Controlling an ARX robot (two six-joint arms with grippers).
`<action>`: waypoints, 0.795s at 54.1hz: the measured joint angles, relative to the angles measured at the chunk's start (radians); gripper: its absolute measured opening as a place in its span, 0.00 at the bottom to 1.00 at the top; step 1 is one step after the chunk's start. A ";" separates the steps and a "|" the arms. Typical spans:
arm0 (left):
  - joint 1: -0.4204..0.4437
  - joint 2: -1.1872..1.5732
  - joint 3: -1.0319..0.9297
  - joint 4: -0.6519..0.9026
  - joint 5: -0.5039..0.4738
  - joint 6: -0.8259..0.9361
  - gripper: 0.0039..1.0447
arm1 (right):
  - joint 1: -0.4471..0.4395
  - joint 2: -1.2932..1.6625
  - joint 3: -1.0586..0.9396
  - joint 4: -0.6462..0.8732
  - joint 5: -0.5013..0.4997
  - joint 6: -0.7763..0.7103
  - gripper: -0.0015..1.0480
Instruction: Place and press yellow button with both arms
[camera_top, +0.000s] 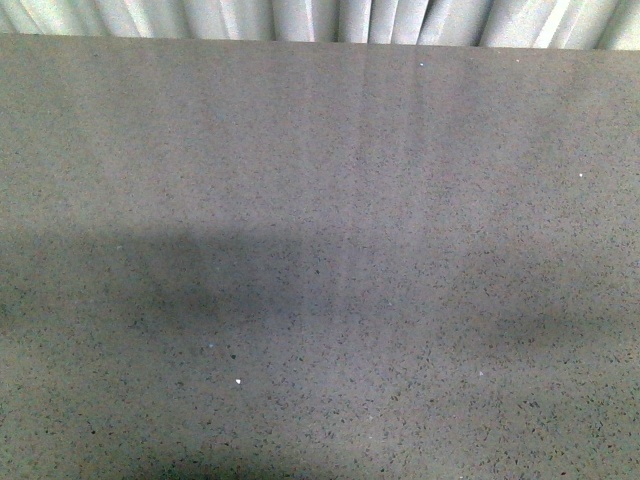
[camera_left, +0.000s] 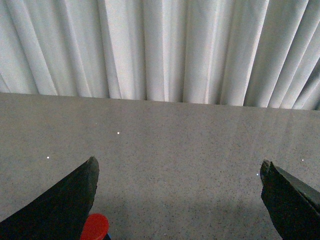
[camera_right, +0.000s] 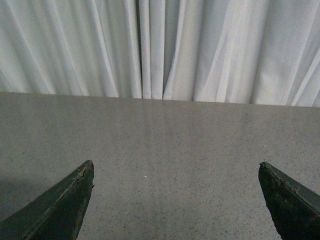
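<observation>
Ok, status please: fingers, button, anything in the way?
Left fingers open, empty. Right fingers open, empty. Button beside one left finger, not gripped. Nothing seen in the way.

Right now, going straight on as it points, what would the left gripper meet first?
Likely nothing close: beyond the open left gripper lies only speckled grey tabletop, then the white pleated curtain. The round reddish-orange cap sits back by one finger, not ahead.
</observation>
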 joint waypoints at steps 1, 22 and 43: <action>0.000 0.000 0.000 0.000 0.000 0.000 0.91 | 0.000 0.000 0.000 0.000 0.000 0.000 0.91; 0.000 0.000 0.000 0.000 0.000 0.000 0.91 | 0.000 0.000 0.000 0.000 0.000 0.000 0.91; 0.005 0.008 0.003 -0.012 0.025 -0.004 0.91 | 0.000 0.000 0.000 0.000 0.000 0.000 0.91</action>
